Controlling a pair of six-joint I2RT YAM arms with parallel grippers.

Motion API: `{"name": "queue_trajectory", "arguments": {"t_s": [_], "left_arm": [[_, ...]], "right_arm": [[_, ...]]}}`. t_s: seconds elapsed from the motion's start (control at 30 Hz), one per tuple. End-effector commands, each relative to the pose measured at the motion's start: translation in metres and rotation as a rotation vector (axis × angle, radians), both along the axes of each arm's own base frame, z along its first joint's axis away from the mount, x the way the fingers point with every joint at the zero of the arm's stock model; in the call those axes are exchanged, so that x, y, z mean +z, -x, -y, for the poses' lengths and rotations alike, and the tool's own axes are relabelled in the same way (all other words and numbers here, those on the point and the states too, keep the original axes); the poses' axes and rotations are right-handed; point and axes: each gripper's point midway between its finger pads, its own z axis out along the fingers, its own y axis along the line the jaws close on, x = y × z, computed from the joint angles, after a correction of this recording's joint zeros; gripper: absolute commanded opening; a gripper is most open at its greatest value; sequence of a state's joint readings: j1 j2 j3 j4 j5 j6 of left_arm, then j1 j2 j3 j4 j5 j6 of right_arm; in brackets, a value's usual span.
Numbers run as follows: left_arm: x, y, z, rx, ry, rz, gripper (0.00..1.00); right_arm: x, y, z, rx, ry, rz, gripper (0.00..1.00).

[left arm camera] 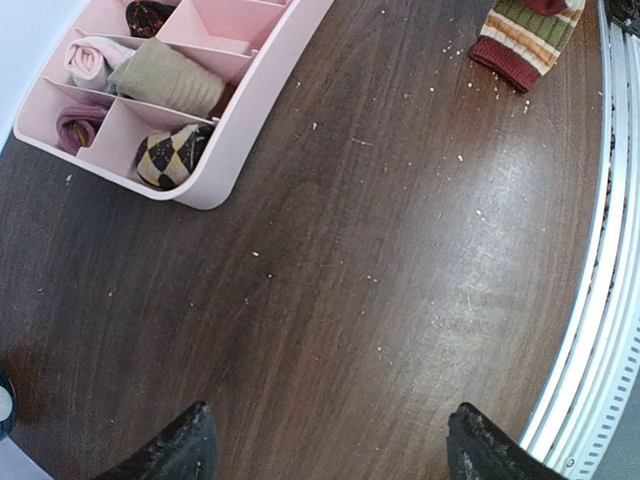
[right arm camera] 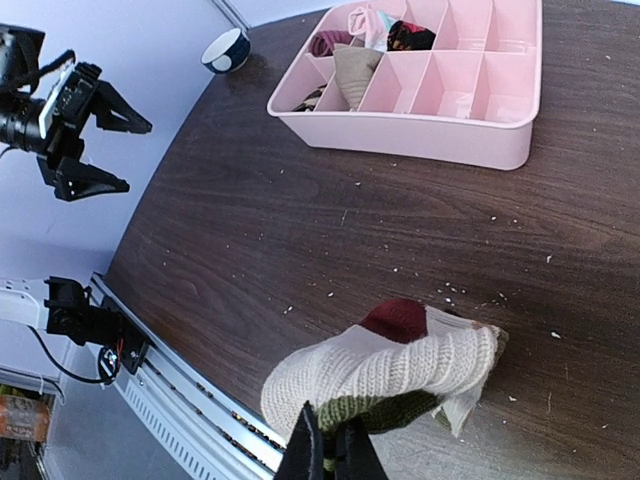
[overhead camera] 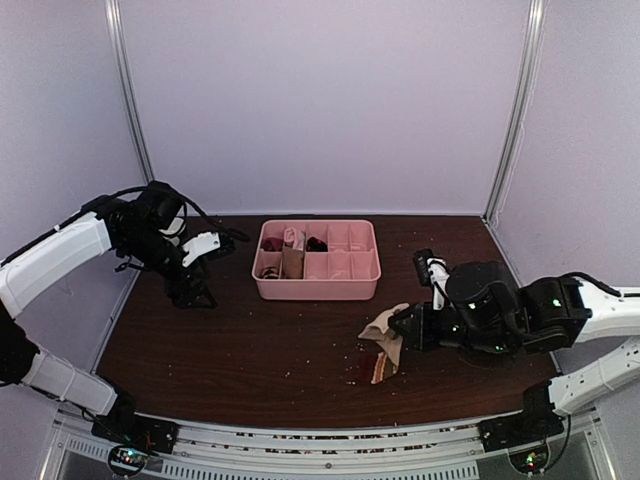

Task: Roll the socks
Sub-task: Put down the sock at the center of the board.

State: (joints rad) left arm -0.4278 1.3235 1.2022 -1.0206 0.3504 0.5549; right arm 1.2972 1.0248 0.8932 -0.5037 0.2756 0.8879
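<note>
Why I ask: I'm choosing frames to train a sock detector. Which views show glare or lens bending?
Left wrist: a pale sheen washes out the table near the rail, which bows from lens distortion. Right wrist: the striped sock is sharp, though the table edge curves. Top external: soft, even light, no glare, the sock small.

Beige-tan sock (right arm camera: 400, 365): ribbed knit with a maroon patch, an olive band and a striped cuff. It sits bunched over the counter (right arm camera: 250, 230) at front right, one fold pinched in the right hand (right arm camera: 330, 445). Black argyle sock (left arm camera: 170, 155): rolled, in the front-left corner compartment of the pink tray (left arm camera: 250, 150).
</note>
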Motion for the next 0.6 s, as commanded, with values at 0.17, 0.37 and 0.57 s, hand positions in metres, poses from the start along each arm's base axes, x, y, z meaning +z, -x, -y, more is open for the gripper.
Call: {"name": "queue_trajectory", "arguments": {"t_s": [0.17, 0.37, 0.57], "left_arm": [[0.021, 0.006, -0.002, 0.000, 0.028, 0.069, 0.81], [0.025, 0.011, -0.003, -0.006, 0.037, 0.076, 0.81], [0.017, 0.015, -0.003, -0.025, 0.030, 0.057, 0.82]], "right_arm": [[0.066, 0.026, -0.117, 0.339, -0.105, 0.059, 0.00], [0.093, 0.047, -0.154, 0.479, -0.216, 0.057, 0.00], [0.046, 0.004, -0.130, 0.333, -0.228, -0.046, 0.00]]}}
